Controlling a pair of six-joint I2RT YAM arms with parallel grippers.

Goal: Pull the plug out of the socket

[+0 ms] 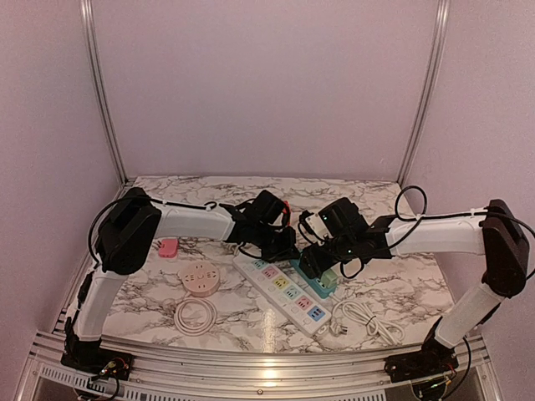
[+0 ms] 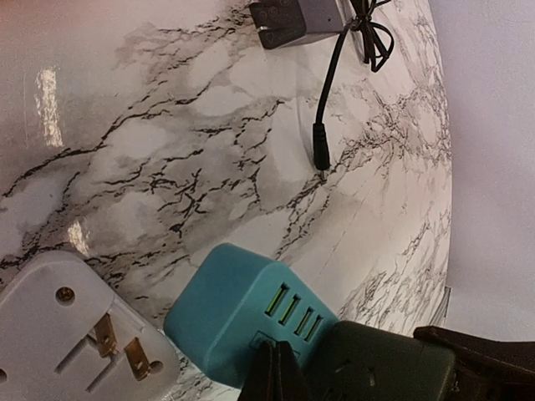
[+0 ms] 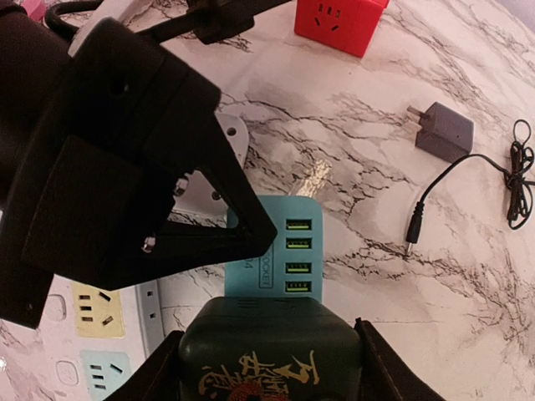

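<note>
Robot lab test booth rather than a home: plain lilac wall panels [image 1: 267,83] filling the upper frame, edged by slanting silver aluminium posts [image 1: 102,92]; white, black-veined marble-patterned tabletop [image 1: 401,292] at centre; ribbed aluminium mounting rail [image 1: 251,372] along the bottom edge, carrying two white-and-black robot arms [image 1: 192,221].

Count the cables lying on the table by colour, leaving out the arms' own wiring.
White cables: 2, one coil and one bundle
Black cable: 1, running to the grey adapter
Total: 3
</note>
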